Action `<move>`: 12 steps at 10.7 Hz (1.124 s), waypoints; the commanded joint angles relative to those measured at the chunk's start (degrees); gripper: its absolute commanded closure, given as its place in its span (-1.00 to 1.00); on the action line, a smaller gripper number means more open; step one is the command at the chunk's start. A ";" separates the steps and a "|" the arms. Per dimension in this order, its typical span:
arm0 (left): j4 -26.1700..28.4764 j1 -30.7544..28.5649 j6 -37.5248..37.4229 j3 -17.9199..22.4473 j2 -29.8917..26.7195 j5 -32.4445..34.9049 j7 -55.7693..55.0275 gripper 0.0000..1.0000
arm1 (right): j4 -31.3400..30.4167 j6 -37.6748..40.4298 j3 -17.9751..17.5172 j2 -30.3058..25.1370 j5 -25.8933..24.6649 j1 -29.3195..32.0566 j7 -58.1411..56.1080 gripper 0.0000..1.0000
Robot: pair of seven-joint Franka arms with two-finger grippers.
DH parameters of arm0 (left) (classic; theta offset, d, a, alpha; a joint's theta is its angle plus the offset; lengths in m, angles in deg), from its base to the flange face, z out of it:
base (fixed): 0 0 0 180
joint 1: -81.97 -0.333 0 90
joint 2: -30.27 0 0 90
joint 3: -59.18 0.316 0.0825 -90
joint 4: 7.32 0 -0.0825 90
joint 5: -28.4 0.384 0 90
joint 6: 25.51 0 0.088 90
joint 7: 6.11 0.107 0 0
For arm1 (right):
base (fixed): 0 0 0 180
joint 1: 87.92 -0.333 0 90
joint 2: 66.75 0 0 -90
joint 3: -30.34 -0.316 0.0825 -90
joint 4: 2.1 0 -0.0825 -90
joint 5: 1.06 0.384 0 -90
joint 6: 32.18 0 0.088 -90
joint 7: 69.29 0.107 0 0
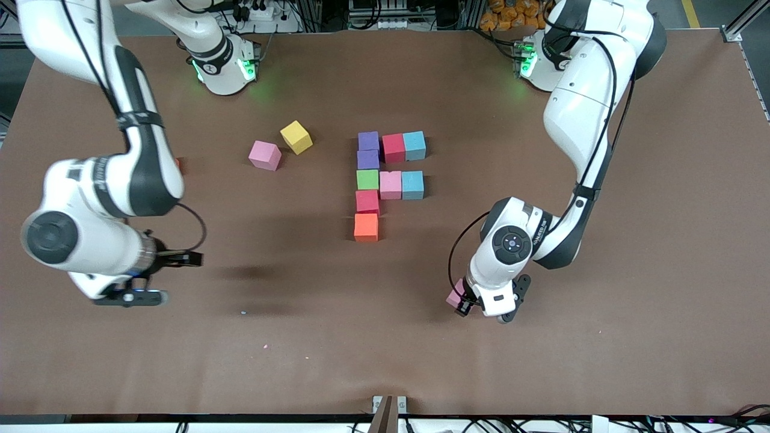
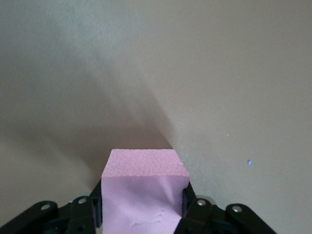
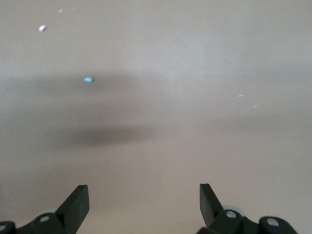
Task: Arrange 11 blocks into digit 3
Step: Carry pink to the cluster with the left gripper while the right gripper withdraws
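Several blocks stand in a tight group mid-table: two purple [image 1: 368,141] [image 1: 368,159], a crimson one [image 1: 393,148], light blue [image 1: 414,145], green [image 1: 367,179], pink [image 1: 390,184], a second light blue [image 1: 412,184], a second crimson [image 1: 367,201] and orange [image 1: 366,227]. A pink block [image 1: 265,155] and a yellow one [image 1: 296,137] lie loose toward the right arm's end. My left gripper [image 1: 460,302] [image 2: 144,204] is closing on another pink block [image 1: 454,295] [image 2: 145,187], low at the table, nearer the front camera than the group. My right gripper [image 1: 135,297] [image 3: 144,200] hangs open over bare table, holding nothing.
The brown table [image 1: 337,349] carries a few tiny foam crumbs [image 3: 88,79] [image 1: 243,313]. The right arm's elbow [image 1: 114,180] hangs over the table beside the loose blocks. A small metal bracket [image 1: 389,404] sits at the table's front edge.
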 commanded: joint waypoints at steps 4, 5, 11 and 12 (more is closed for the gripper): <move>0.32 4.60 -6.12 0.52 -2.42 -0.15 -22.72 1.00 | -4.80 0.40 -1.25 -12.03 -0.29 7.06 -4.51 -1.00; 0.40 5.30 -9.27 0.43 -3.30 -0.15 -26.75 1.00 | -3.75 1.98 -1.25 -13.44 -0.29 7.24 -4.42 -1.00; 6.56 10.66 -13.09 -0.18 -7.70 -0.15 -48.39 1.00 | -6.79 1.91 -1.08 -21.52 3.93 10.14 -5.12 -1.00; 6.64 11.89 -13.09 -0.10 -7.70 -0.15 -50.07 1.00 | -8.38 1.56 -0.99 -22.93 3.75 10.75 -5.38 -1.00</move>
